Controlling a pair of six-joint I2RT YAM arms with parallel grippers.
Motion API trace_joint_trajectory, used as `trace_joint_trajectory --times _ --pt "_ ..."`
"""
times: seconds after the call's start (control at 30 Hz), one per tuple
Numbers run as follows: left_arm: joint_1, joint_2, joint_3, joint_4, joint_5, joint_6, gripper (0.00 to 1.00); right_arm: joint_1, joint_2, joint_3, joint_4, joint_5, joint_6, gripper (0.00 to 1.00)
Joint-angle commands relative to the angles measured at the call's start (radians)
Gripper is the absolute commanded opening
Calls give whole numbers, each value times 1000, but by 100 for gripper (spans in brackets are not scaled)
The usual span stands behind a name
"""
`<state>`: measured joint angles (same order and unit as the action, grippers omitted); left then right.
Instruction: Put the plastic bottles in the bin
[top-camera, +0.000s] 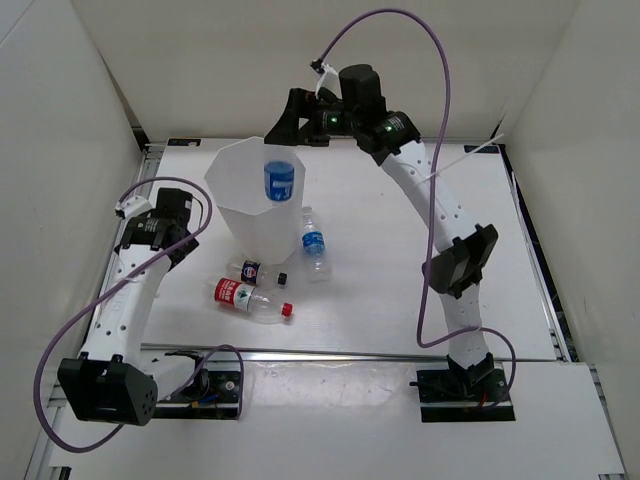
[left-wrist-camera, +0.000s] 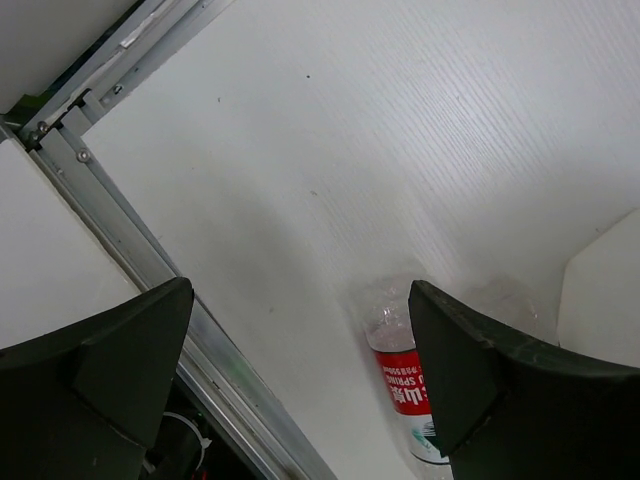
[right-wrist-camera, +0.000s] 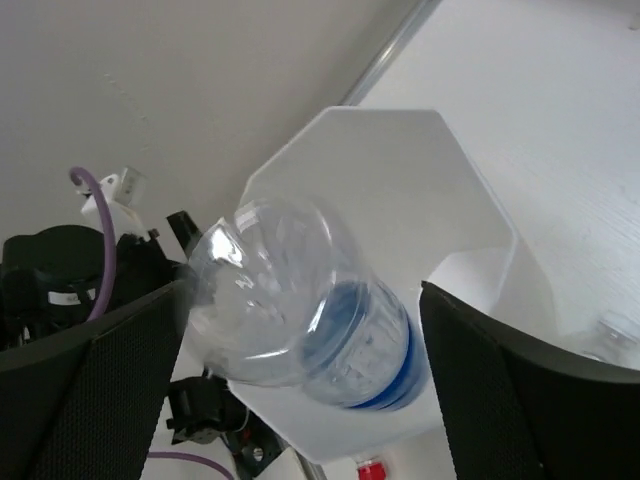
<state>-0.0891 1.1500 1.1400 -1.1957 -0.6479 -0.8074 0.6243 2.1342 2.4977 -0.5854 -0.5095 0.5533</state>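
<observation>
Task status, one bottle of four at the point of delivery. The right gripper (right-wrist-camera: 305, 295) hangs directly over the mouth of the bin (top-camera: 245, 225). Its jaws are spread wide. Between them, base toward the wrist camera, is the first blue-labelled bottle (right-wrist-camera: 330, 340). There is a plain gap between the bottle and one finger, so the bottle is judged free of any clamp. From above it shows inside the outline of the rim, but whether it has reached the bottom cannot be told.

Three bottles are not yet binned. All lie on the table (top-camera: 360, 300), below the right gripper and on the side of the bin nearer the arm bases:
- The second blue-labelled bottle (top-camera: 313, 243) lies just beside the bin wall.
- The dark-labelled bottle (top-camera: 255, 270) lies near the foot of the bin.
- The red-labelled bottle (top-camera: 245, 297) lies on its side just beyond the dark-labelled one.

The left gripper (left-wrist-camera: 300, 370) hovers off to the far side of the bin from the right gripper. Its jaws are fully apart and nothing is between them. The red-labelled bottle is below and ahead of it, toward one finger (its wrist view shows only part of the label).

By this reckoning roughly a quarter of the work is done. Three pick-and-drop cycles are left, and the red-labelled bottle is the likeliest candidate for the left arm.
</observation>
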Motion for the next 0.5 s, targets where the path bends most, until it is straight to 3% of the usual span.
trace_joint_trajectory --times 0.0,0.17,0.23,0.33,0.37,0.47 --pt "-14 -33 -14 45 34 48 100 -1 -154 -46 -33 126 -87 100" --pt "-43 -81 -26 24 11 48 100 -72 -381 -302 -13 443 -78 100" --pt "-52 -96 -45 24 11 48 100 -129 -446 -465 -13 479 -41 100" --pt "-61 -121 -97 57 46 73 100 -176 -461 -667 -39 424 -41 100" --pt "-61 -121 -106 67 56 73 100 -185 -461 -709 -50 340 -96 100" --pt "-61 -133 -115 67 70 73 100 -152 -424 -869 -82 229 -168 100"
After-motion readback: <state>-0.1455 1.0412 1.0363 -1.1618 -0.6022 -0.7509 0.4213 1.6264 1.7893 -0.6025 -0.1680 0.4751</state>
